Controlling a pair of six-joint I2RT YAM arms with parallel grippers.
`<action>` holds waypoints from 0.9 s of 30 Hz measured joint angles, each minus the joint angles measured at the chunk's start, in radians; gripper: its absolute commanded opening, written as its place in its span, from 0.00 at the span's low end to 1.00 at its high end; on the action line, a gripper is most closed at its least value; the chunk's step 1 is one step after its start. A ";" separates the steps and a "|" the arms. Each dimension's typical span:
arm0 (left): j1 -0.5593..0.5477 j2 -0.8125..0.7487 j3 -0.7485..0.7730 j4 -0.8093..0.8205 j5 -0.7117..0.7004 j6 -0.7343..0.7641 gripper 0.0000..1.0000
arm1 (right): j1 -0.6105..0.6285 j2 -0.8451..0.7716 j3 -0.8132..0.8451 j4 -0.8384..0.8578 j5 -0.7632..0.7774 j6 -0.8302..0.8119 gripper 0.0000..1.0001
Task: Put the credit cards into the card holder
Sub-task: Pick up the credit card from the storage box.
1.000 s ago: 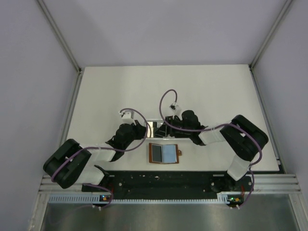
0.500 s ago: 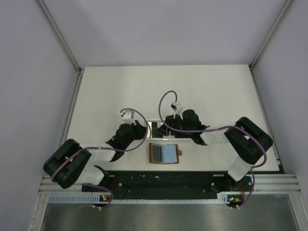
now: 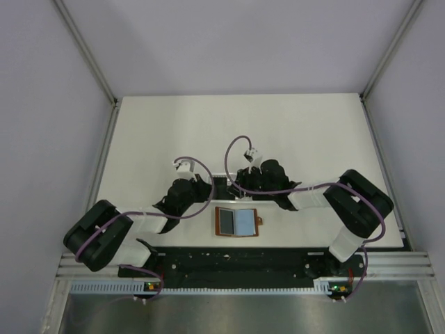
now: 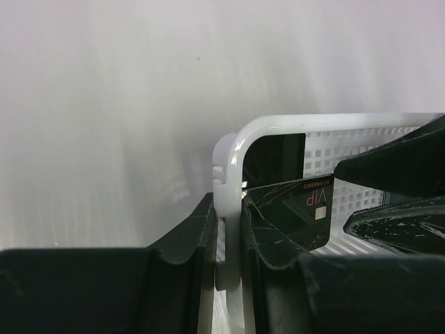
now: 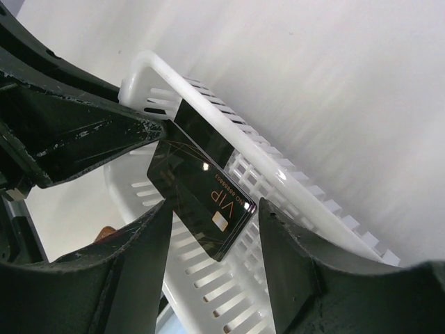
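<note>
Two grippers: the left gripper [image 4: 227, 233] is clamped on the corner wall of the white basket [image 4: 334, 122]. The right gripper [image 5: 214, 212] is spread with nothing grasped, its fingers lowered into the basket on either side of a card.
Step in hand: judged to be the lifting of one credit card [image 5: 200, 196] out of the basket.
Done well: the basket should be held pinned while the fingers are closed squarely on opposite edges of the card, so that it is neither tilted nor dropped. The slotted wall should be cleared before any sideways carry.
Card holder [image 3: 236, 223]: brown, laid open with bluish pockets up, just on the near side of the basket.
Credit card: black, glossy and thin, marked "VIP" with a small pale chip. It is leant inside the basket, with a second black card [image 4: 278, 156] behind it against the wall.
</note>
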 measured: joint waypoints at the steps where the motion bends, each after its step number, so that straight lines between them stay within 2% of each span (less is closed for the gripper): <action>1: 0.000 0.003 0.000 0.000 0.001 0.000 0.00 | 0.005 0.000 0.001 -0.005 0.007 -0.010 0.54; 7: 0.001 0.017 0.000 0.002 0.012 -0.008 0.00 | 0.019 0.018 0.037 -0.034 0.016 -0.040 0.53; 18: 0.000 0.018 0.000 -0.021 0.024 -0.007 0.00 | 0.021 0.070 0.060 -0.024 -0.061 -0.038 0.38; 27: -0.002 0.018 0.000 -0.005 0.034 -0.008 0.00 | 0.024 0.071 0.060 -0.038 -0.143 -0.021 0.34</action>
